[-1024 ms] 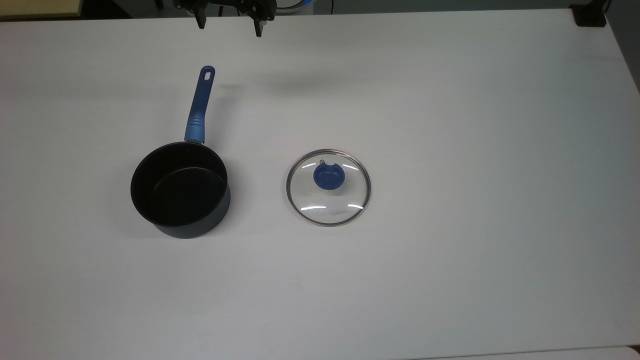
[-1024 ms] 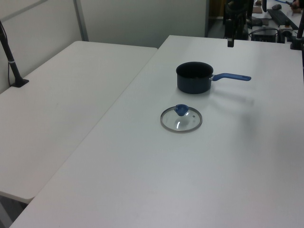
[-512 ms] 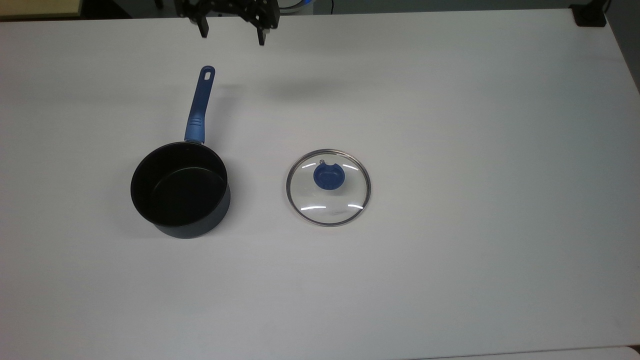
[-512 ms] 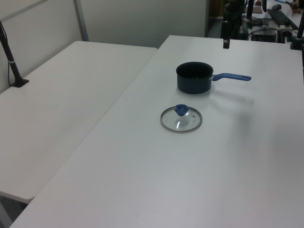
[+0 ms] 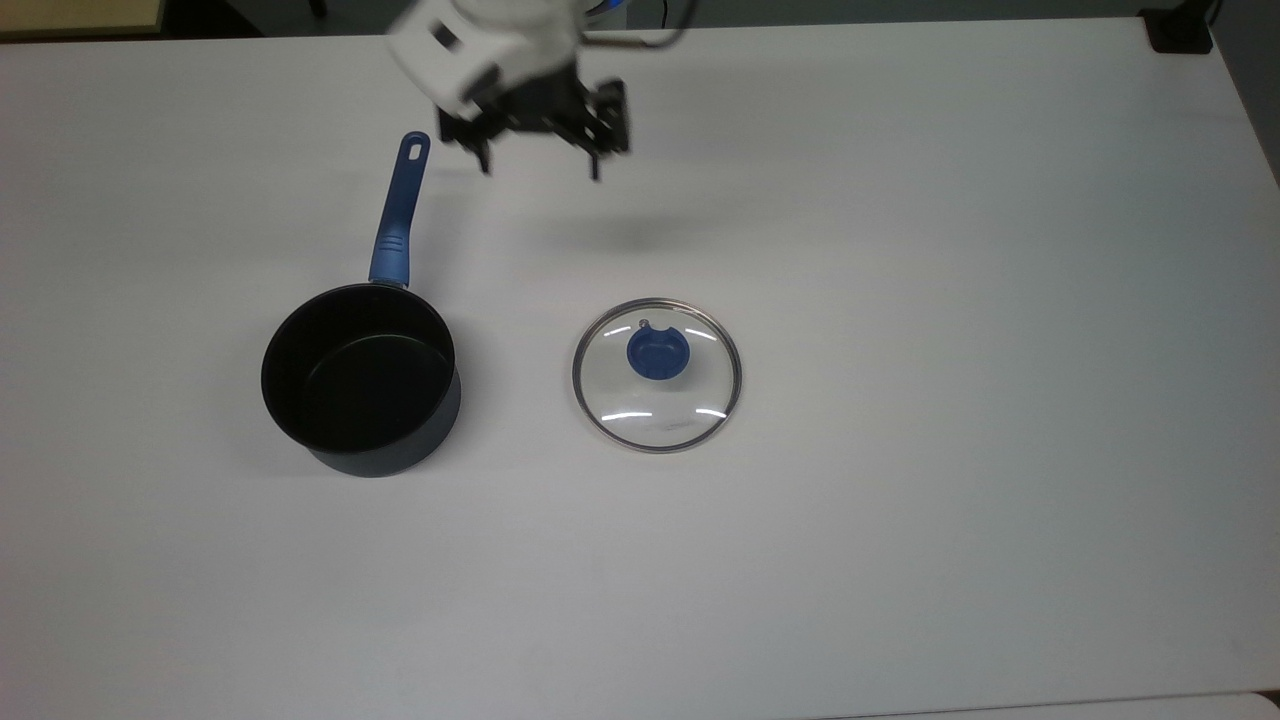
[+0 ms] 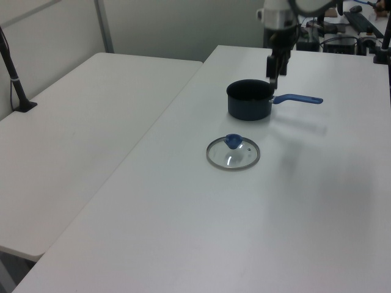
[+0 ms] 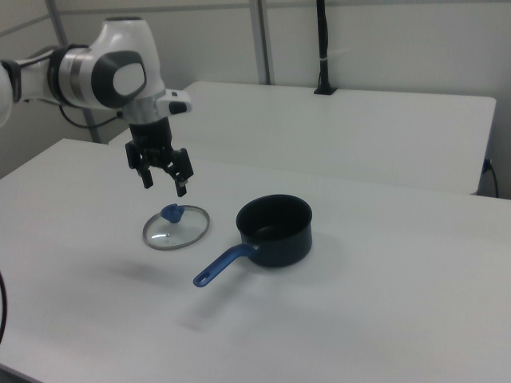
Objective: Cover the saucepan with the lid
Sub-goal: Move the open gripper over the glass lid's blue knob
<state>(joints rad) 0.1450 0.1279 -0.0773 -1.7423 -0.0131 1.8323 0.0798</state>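
The saucepan (image 5: 360,380) is a dark pot with a black inside, standing upright on the white table (image 5: 950,300). Its blue handle (image 5: 398,210) points to the top view's upper edge. The lid (image 5: 657,400), clear glass with a metal rim and a blue knob (image 5: 657,355), lies flat to the pan's right in the top view, apart from it. My gripper (image 5: 540,170) hangs open and empty in the air above the table, beyond both. In the right view the gripper (image 7: 164,187) hovers above the lid (image 7: 176,229), left of the saucepan (image 7: 275,231). In the left view the gripper (image 6: 273,74) appears over the saucepan (image 6: 249,101), behind the lid (image 6: 233,154).
A second white table (image 6: 91,122) adjoins on the left view's left, with a black post (image 6: 15,79) clamped to it. A black clamp (image 5: 1180,30) sits at the top view's upper right corner. Bare tabletop surrounds the pan and lid.
My gripper has come in from the table's far edge towards the middle, down and right in the top view, and its white wrist now shows. Pan and lid have not moved.
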